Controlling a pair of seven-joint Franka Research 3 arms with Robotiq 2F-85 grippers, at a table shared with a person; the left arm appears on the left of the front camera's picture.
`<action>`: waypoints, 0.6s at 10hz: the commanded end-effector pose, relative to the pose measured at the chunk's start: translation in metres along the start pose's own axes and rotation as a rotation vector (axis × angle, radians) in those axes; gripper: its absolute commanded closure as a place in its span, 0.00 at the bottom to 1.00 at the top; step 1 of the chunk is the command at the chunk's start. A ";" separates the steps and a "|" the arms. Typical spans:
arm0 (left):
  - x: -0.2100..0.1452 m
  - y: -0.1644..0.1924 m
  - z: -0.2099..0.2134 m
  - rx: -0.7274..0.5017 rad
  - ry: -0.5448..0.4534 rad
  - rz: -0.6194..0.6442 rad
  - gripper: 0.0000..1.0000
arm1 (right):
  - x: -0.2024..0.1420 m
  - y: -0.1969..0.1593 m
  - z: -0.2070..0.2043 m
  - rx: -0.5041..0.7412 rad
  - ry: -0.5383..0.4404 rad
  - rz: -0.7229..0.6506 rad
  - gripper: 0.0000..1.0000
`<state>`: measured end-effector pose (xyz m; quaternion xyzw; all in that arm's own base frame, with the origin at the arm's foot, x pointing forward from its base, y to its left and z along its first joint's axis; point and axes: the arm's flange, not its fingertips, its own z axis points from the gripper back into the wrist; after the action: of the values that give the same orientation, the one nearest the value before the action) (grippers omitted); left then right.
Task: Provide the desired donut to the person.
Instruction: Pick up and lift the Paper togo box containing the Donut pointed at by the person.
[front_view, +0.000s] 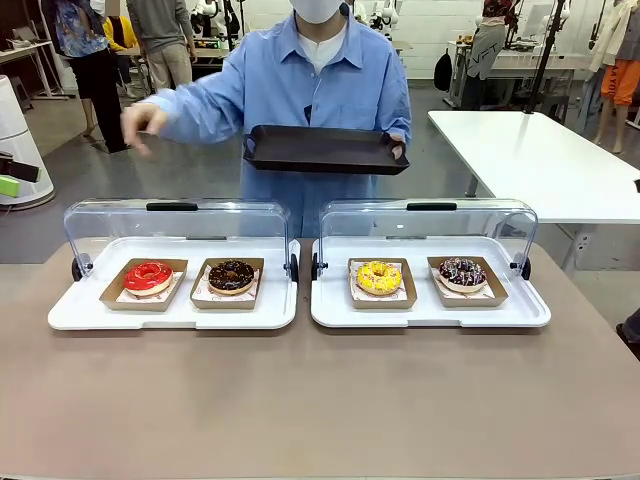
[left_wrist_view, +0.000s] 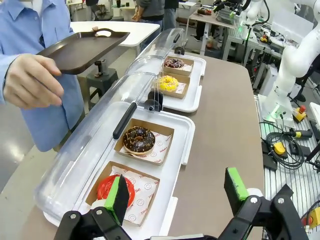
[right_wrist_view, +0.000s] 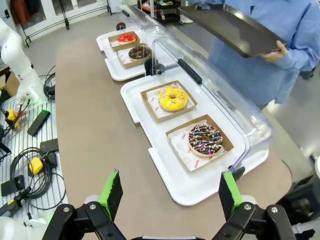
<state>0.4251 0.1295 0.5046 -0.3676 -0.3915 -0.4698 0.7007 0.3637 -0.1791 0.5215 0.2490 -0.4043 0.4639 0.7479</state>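
Donuts, qty 4, sit in brown card trays inside two white display cases on the table (front_view: 320, 410), w/ the clear lids swung up at the back. Left case (front_view: 170, 318): red-iced donut (front_view: 148, 276) on the outer side, chocolate donut (front_view: 231, 275) just beside it. Right case (front_view: 430, 318): yellow donut (front_view: 379, 276) on the inner side, dark sprinkled donut (front_view: 462, 271) on the outer side.

We note the person (front_view: 320, 85) stands at the far edge, approx. centred betw. the cases. One hand (front_view: 397, 147) holds a black tray (front_view: 325, 148) level in front of the torso. The free hand (front_view: 143, 120) is raised out toward the left case side, touching nothing. We cannot tell which donut it indicates.

Left gripper (left_wrist_view: 176, 187): jaws fully apart, nothing betw. the pads, hovering by the left case near the red-iced donut. Right gripper (right_wrist_view: 171, 192): same config., spread wide & empty, above the table near the dark sprinkled donut.
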 end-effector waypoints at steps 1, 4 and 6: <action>0.002 0.000 0.000 0.003 -0.012 0.011 0.00 | 0.000 -0.001 -0.002 0.004 -0.009 0.000 0.00; 0.002 0.000 0.000 0.003 -0.012 0.011 0.00 | 0.000 -0.001 -0.002 0.004 -0.009 0.000 0.00; 0.002 0.000 0.000 0.003 -0.012 0.011 0.00 | 0.000 -0.001 -0.002 0.004 -0.009 0.000 0.00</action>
<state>0.4250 0.1298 0.5046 -0.3676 -0.3916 -0.4695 0.7008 0.3640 -0.1784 0.5217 0.2486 -0.4036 0.4647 0.7479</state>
